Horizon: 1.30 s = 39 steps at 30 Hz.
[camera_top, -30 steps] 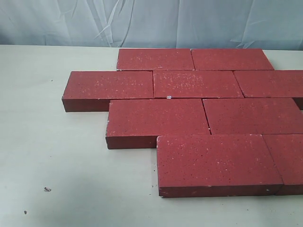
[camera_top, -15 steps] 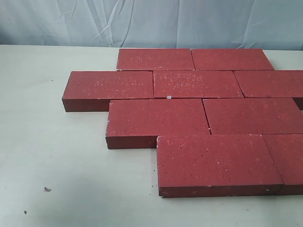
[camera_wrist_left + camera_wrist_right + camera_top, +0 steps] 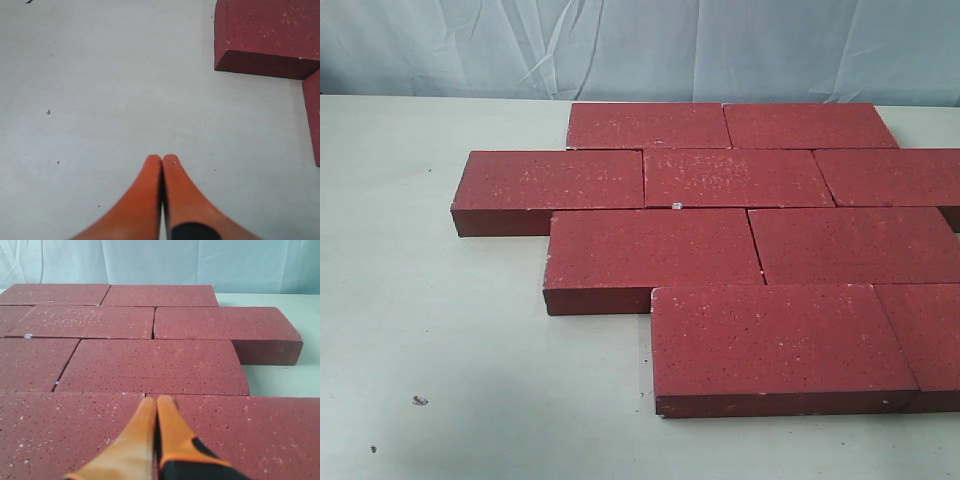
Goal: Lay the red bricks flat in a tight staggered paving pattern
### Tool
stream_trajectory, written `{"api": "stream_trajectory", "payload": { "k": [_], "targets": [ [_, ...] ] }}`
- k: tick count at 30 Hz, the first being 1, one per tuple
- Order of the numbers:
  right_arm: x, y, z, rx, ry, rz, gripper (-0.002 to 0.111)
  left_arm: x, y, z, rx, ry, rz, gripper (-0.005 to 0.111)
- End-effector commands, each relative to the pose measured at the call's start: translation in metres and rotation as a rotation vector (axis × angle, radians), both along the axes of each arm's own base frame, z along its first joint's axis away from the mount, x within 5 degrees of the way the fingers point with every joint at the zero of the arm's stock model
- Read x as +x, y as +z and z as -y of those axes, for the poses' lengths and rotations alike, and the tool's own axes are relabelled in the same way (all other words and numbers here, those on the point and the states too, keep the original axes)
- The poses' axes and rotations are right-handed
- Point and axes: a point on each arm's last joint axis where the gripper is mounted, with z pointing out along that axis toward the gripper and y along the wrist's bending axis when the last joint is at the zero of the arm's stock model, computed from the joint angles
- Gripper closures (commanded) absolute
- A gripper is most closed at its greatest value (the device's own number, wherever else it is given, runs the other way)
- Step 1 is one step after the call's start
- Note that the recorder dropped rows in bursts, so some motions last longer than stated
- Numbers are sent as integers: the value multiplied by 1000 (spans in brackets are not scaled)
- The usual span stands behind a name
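Several red bricks (image 3: 760, 250) lie flat on the pale table in four staggered rows, edges touching, with the front brick (image 3: 775, 340) nearest the camera. No gripper shows in the exterior view. In the left wrist view my left gripper (image 3: 161, 159) is shut and empty over bare table, a brick corner (image 3: 270, 35) ahead and off to one side. In the right wrist view my right gripper (image 3: 157, 400) is shut, holding nothing, its tips well above the table, in line with a joint between two rows.
The pale table (image 3: 430, 330) stretches wide on the left and front of the bricks. A crumpled light blue sheet (image 3: 640, 45) hangs behind the table. Small dark specks (image 3: 420, 401) lie on the front left of the surface.
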Motion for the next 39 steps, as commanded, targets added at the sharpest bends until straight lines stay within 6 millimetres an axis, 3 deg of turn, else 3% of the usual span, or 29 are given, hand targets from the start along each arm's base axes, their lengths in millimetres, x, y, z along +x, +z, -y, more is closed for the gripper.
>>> {"api": "stream_trajectory", "payload": {
  "k": [1,33,39],
  "targets": [
    [0,1,1,-7,-6,19,109,0,-1,-1,6,2,6,107],
    [0,1,1,-4,-6,21,109,0,-1,-1,6,2,6,107],
    [0,1,1,-4,-6,21,109,-8,9,-1,14,0,76,107]
  ]
}}
